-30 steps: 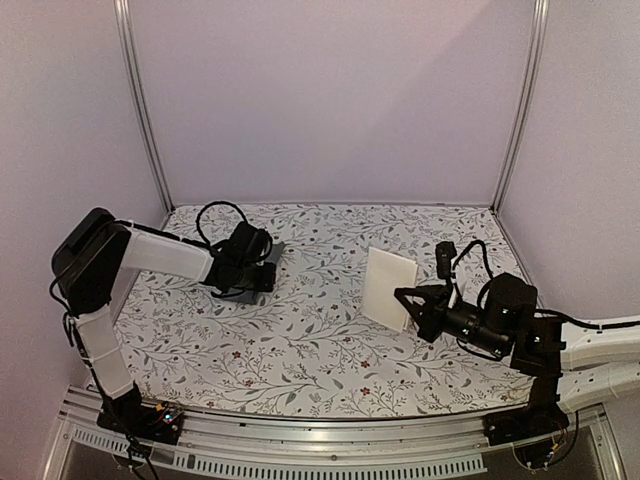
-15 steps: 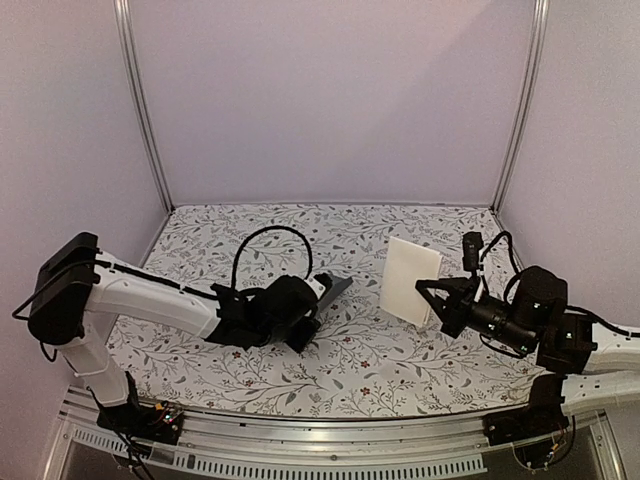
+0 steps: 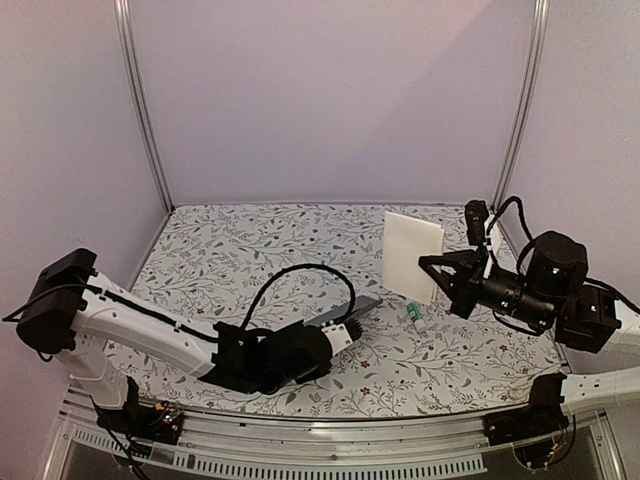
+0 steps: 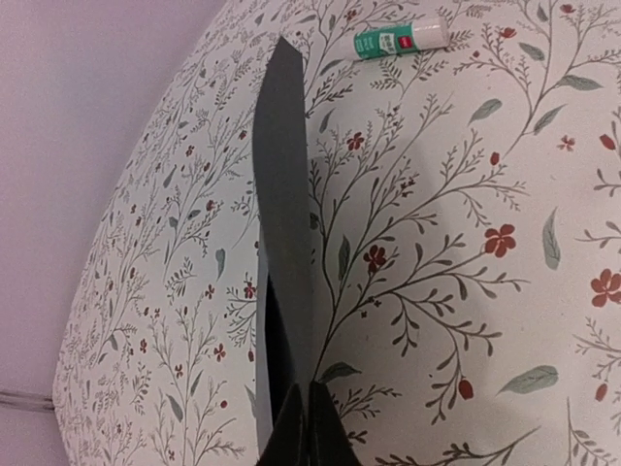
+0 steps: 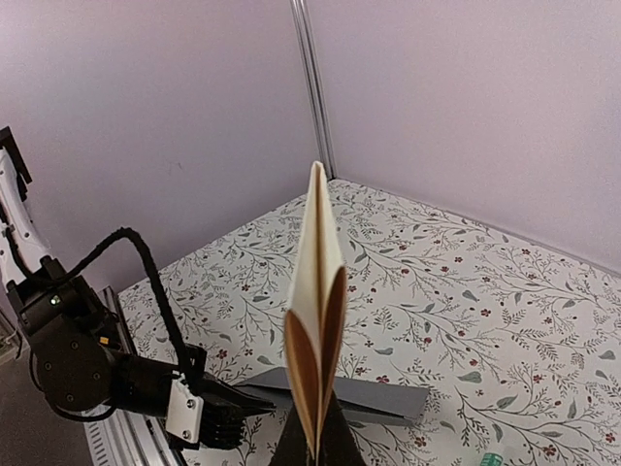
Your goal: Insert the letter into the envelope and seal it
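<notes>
My left gripper (image 3: 335, 325) pinched the envelope (image 3: 350, 310) edge-on, low over the tablecloth (image 3: 250, 250). My right gripper (image 3: 437, 272) pinched the folded letter (image 3: 410, 250) upright at the envelope's 2 o'clock, well apart. In my judgement, the envelope's mouth should face the letter's fold before approach, staying clear of the glue stick (image 3: 415, 312).

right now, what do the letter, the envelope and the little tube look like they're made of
The letter: thin matte paper, cream outside, tan inside; it is folded and its layers bow apart. The envelope: dark grey matte paper or light card, staying flat though held by one end. The tube: probably plastic, slightly glossy, with a green printed label and a white end.
</notes>
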`<control>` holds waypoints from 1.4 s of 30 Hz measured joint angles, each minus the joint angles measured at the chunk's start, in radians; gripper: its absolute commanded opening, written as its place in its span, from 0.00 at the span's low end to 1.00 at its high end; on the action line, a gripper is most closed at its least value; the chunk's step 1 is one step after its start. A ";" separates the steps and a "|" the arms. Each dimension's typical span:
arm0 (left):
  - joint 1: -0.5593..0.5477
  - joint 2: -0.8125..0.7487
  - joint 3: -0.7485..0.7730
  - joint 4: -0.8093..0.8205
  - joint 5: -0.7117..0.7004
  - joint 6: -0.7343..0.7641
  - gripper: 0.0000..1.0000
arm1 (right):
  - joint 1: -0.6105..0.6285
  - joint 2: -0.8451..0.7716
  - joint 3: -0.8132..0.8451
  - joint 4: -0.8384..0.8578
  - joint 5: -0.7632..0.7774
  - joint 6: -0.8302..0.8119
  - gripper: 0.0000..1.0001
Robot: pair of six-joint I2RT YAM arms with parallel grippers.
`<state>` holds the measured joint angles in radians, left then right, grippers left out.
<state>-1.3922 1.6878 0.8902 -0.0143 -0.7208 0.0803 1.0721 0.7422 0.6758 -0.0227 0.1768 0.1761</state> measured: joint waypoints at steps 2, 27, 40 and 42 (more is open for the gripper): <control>-0.002 -0.034 -0.020 0.010 0.016 0.059 0.00 | 0.000 0.023 0.019 -0.024 0.000 -0.013 0.00; 0.122 -0.720 -0.377 0.152 0.736 1.219 0.00 | 0.018 0.136 0.155 -0.162 -0.226 -0.003 0.00; 0.128 -0.514 -0.491 0.372 0.764 1.435 0.00 | 0.201 0.232 0.192 -0.229 -0.190 0.067 0.00; 0.128 -0.502 -0.488 0.381 0.764 1.442 0.00 | 0.223 0.257 0.192 -0.234 -0.155 0.079 0.00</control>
<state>-1.2644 1.1854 0.4026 0.3664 0.0437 1.5219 1.2953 0.9989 0.8673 -0.2569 0.0219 0.2554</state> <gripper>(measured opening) 0.003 0.006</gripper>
